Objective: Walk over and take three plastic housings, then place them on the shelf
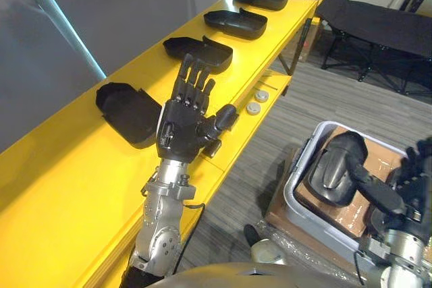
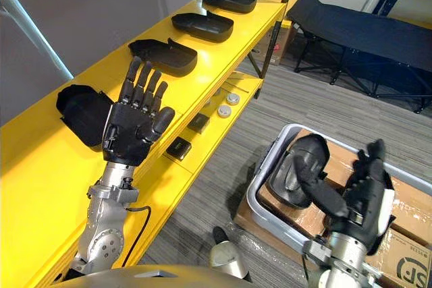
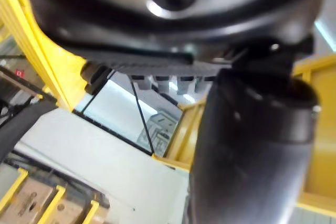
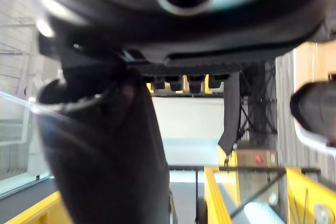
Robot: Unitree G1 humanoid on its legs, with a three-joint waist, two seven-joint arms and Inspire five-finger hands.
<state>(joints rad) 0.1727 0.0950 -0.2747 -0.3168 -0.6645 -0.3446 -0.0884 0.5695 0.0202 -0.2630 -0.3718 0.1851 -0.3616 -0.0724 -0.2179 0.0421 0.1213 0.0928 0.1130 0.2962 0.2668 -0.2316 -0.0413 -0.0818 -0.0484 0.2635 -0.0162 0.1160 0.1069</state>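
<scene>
A small part of the nearest housing (image 2: 79,114) is hidden behind the left hand (image 2: 131,133). In the left eye view the right hand (image 1: 414,181) is cut off by the picture's edge. A second housing (image 2: 297,166), lying in the bin (image 1: 291,183), is partly covered by the right thumb (image 2: 322,197); whether the two touch cannot be told. What the round things (image 1: 260,96) and the dark flat things (image 2: 179,148) on the lower shelf are cannot be made out, as they are too small. The left thumb (image 3: 252,150) is blurred in its wrist view, as is the right one in its own, and much behind them is masked. The cot (image 1: 378,21) is cut off at the edge.
</scene>
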